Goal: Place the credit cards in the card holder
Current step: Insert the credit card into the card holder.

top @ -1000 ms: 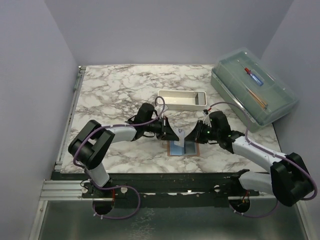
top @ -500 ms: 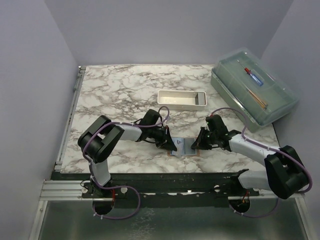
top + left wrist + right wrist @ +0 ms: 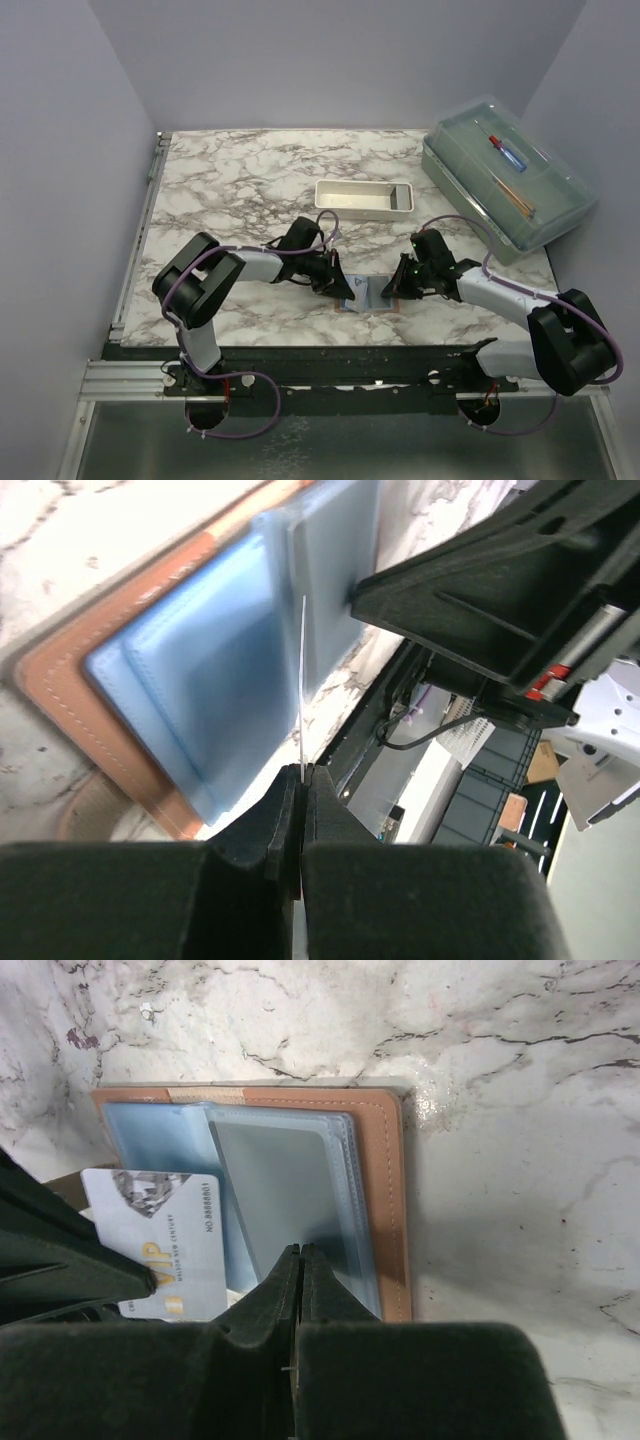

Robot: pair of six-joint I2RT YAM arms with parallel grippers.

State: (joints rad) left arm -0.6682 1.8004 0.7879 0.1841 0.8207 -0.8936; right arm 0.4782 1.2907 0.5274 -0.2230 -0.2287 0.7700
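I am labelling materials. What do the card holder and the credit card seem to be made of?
The card holder: tan leather or imitation, matte, with pale stitching along its edge; the inner pockets look like soft translucent blue-grey plastic. The credit card: probably stiff plastic, whitish, smooth, printed; seen edge-on it is very thin.

**Top view:** even, diffuse light from above. The marble table (image 3: pixel 230 180) reads bright, with soft shadows under both arms and a mild sheen on the clear box (image 3: pixel 505 185).

**Left wrist view:** the dark left end effector (image 3: pixel 301 772) is blurred in the foreground, and the card holder (image 3: pixel 200 680) is slightly soft.

**Right wrist view:** glare marks the table beside the card holder, whose right edge casts a soft shadow. The print on the credit card (image 3: pixel 165 1245) is legible.
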